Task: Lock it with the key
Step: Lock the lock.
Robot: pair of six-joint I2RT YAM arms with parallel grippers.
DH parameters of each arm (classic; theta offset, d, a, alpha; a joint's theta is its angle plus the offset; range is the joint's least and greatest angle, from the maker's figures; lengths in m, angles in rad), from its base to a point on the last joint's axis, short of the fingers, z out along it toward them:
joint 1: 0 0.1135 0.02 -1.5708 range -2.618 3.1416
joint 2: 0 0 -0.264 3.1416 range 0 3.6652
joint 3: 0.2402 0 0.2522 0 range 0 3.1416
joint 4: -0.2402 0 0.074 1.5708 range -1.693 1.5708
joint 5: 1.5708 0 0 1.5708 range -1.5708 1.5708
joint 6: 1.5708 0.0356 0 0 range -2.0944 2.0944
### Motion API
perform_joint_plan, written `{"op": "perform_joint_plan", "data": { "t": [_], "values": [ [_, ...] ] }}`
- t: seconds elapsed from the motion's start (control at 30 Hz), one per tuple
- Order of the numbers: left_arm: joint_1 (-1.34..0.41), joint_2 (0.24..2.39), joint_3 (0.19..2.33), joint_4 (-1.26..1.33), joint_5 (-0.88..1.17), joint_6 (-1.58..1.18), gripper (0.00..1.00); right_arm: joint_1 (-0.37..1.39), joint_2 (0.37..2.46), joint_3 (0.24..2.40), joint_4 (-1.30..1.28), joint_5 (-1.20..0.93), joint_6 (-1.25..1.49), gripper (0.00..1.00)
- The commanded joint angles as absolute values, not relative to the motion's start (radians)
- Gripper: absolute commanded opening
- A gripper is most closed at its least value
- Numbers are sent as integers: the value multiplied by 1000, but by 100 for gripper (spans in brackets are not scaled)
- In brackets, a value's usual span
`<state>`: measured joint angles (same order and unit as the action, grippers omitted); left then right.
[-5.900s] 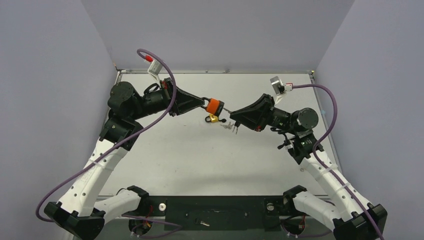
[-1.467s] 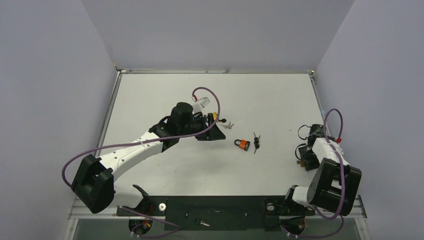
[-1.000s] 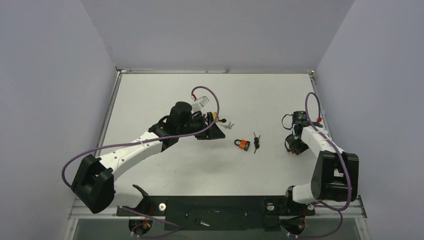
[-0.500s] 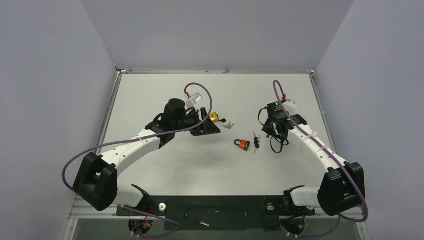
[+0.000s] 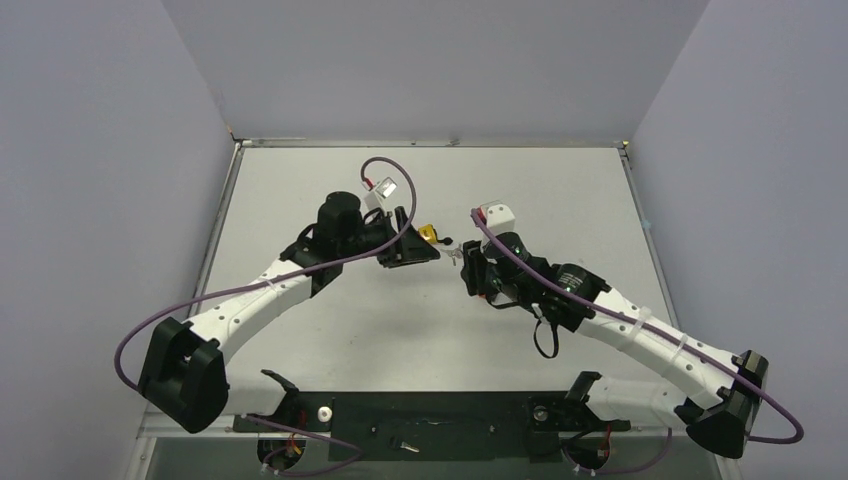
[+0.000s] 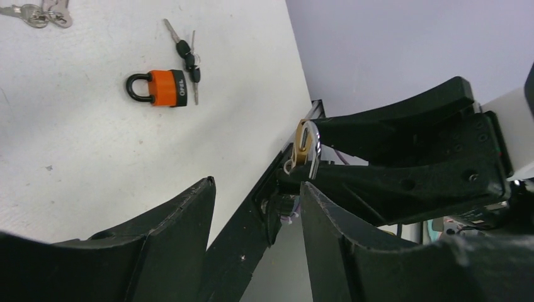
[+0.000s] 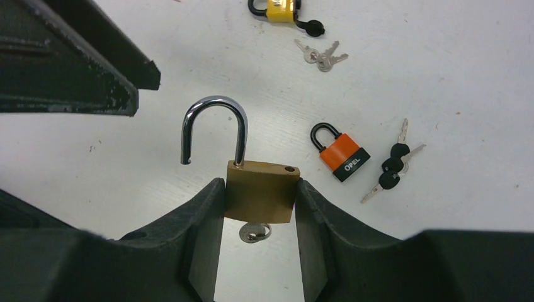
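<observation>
In the right wrist view my right gripper (image 7: 258,184) is shut on the body of a brass padlock (image 7: 260,192). Its silver shackle (image 7: 213,123) stands swung open. The key (image 7: 255,233), small and silver, sticks out of the padlock's underside between my fingers. My left gripper (image 6: 257,184) is open with nothing in it, and its fingers (image 7: 75,63) show at the upper left in front of the shackle. From above, the left gripper (image 5: 425,255) and the right gripper (image 5: 468,268) face each other a short way apart at mid-table.
On the table lie a yellow padlock (image 7: 281,9), loose silver keys (image 7: 322,56), an orange padlock (image 7: 340,153) and black-headed keys (image 7: 393,165). The left wrist view shows the orange padlock (image 6: 165,88) and the table's near edge.
My right arm has swung in from the right edge to mid-table, now covering the orange padlock from above. My left gripper has shifted slightly back and left, still open.
</observation>
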<state>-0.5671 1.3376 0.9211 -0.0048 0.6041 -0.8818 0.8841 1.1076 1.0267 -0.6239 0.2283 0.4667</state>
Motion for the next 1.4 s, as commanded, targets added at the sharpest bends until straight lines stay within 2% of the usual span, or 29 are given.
{"op": "perform_joint_plan", "data": {
  "t": [0.0,0.2,0.47,0.93,1.37],
  "values": [
    [-561,1241,974,30,627,-940,49,938,1063,1080,-578,238,357,4],
    [-571,1203,1033,-86,627,-919,49,1014,1075,1117,-608,259,293,4],
    [-622,1258,1156,-319,540,-787,44,1058,1095,1148,-618,281,251,3],
    [-670,1320,1176,-353,542,-764,41,1079,1139,1174,-659,324,215,1],
    [-672,1331,1134,-309,550,-774,28,1090,1156,1181,-669,321,210,0]
  ]
}}
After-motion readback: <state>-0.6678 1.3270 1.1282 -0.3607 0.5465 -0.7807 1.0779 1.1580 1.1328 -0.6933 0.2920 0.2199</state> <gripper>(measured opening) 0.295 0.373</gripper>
